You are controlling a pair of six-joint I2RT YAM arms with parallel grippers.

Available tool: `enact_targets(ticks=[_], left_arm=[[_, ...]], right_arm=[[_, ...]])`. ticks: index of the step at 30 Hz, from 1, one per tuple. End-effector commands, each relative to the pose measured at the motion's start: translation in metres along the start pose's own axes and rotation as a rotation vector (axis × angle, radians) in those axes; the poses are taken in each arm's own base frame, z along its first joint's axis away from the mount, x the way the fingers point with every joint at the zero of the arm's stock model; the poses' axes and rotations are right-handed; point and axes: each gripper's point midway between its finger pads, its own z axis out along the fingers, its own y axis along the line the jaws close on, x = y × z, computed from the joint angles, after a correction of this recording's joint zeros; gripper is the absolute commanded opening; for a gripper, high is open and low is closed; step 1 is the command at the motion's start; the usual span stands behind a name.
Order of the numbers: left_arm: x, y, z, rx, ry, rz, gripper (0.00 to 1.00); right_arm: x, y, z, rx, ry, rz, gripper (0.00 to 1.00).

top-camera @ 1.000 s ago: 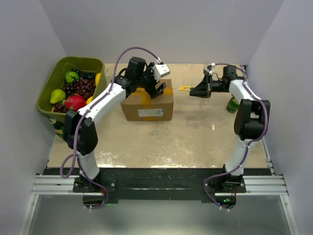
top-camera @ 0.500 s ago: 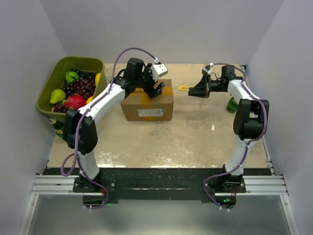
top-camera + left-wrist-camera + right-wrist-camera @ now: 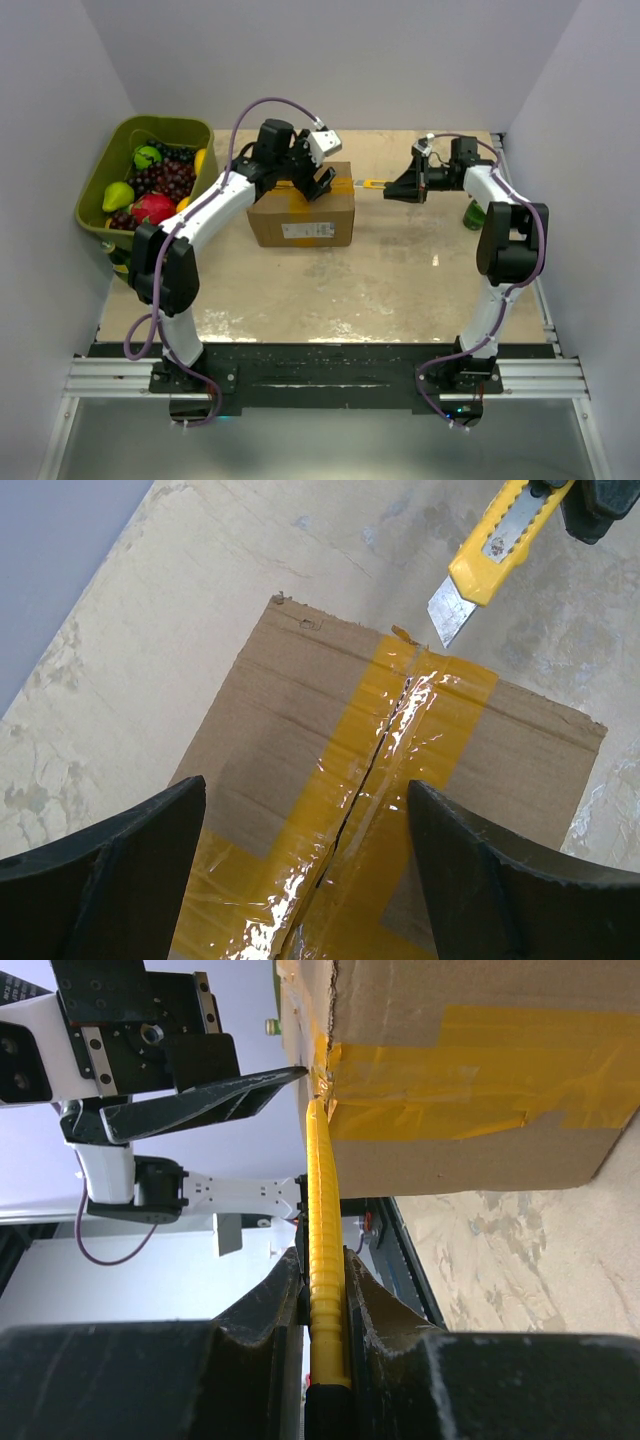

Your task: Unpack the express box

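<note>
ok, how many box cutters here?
1: yellow box cutter, clamped in the right pincer, blade tip at the taped seam end of the express box. The fruit bin could hide more.

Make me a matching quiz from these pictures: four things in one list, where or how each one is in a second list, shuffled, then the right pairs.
Things:
1. express box
2. yellow knife
3. green fruit bin
4. left gripper

States:
A. gripped by the right gripper, blade pointing at the box
B. open, over the box top
C. far left corner of the table
D. yellow tape crossing its top

Pairs: 1-D; 2-A; 3-C; 4-B
</note>
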Motion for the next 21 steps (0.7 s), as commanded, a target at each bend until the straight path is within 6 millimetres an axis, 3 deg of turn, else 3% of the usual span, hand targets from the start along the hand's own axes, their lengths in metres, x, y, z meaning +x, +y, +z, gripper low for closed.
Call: enact_targets(ticks=[1,13,21], left_arm=[[0.0183,-0.0014,-0.0029,-0.008,0.052,-0.020,0.86],[0.0196,-0.0013,-0.0014,-0.008,0.052,-0.022,0.86],[0.0210,-0.0025,0.0002,-0.003,0.055,-0.026,0.86]], right_arm=[[-0.0008,-0.0021,0.0028,-0.001,0.003,0.011,0.00],[-0.0034,-0.0104,0.0043,0.009,-0.002,0.027,0.00],[-0.0067,-0.0021,0.0037,-0.020,0.005,0.019,0.00]])
